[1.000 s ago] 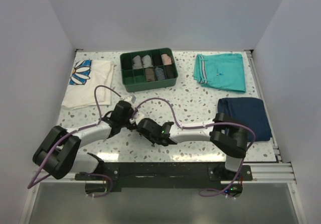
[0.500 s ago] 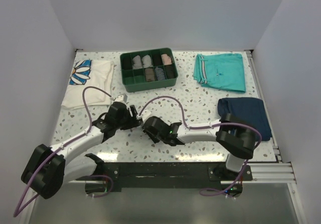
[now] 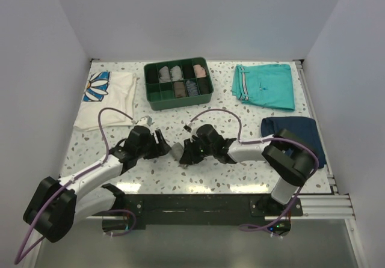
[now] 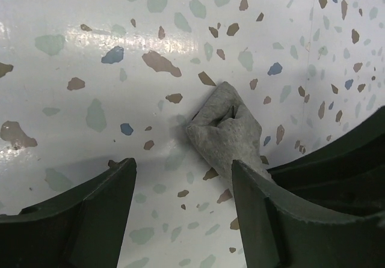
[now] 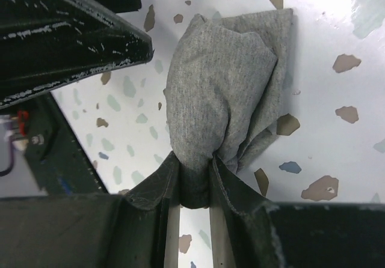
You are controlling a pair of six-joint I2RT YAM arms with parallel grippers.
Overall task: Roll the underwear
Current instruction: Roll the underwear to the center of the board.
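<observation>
Grey underwear [image 3: 177, 152] lies bunched on the tabletop [image 3: 198, 175], nearward of the tray [image 3: 180, 102]. Right claw [image 5: 191, 184] clamped on one end. Left claw [image 4: 183, 202] apart, empty, just beside. Risk: thin pinch slips, bundle unrolls.

The underwear [image 5: 222, 82] is a small grey-taupe knit cloth, bunched into a loose, creased wad lying on the speckled table [image 4: 90, 70]. One narrow end is pinched between the right gripper's fingers [image 5: 153, 190], and the bulk swells out beyond their tips. The opposite end lies just ahead of the left gripper's spread fingers [image 4: 264, 214], close against one of them.
</observation>
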